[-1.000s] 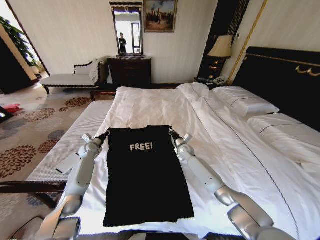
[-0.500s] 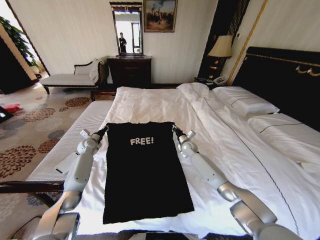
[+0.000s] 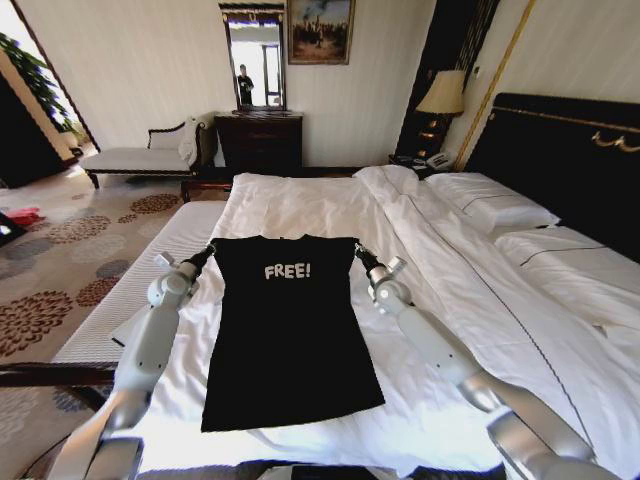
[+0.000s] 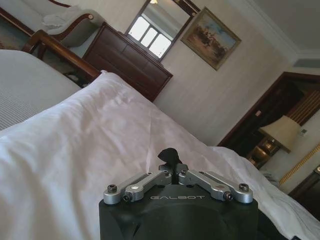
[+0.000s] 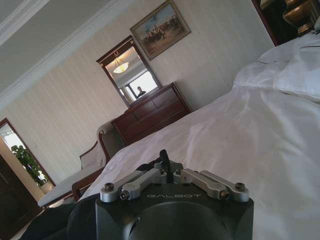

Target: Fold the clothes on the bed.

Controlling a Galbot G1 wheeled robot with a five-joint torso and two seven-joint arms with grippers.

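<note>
Jaws pinch T-shirt (image 3: 290,330) shoulders; bed (image 3: 450,270) beyond.

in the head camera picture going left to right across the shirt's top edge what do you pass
Left gripper → black T-shirt with its FREE! lettering → right gripper → white pillows by the headboard.

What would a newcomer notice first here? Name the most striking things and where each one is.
The black T-shirt with white "FREE!" lettering stands out, its upper part held up off the white bed directly in front of the robot. The left gripper and the right gripper are each shut on one of its far corners. Behind, a dark headboard rises on the right, and a mirror hangs above a dark dresser at the far wall.
</note>
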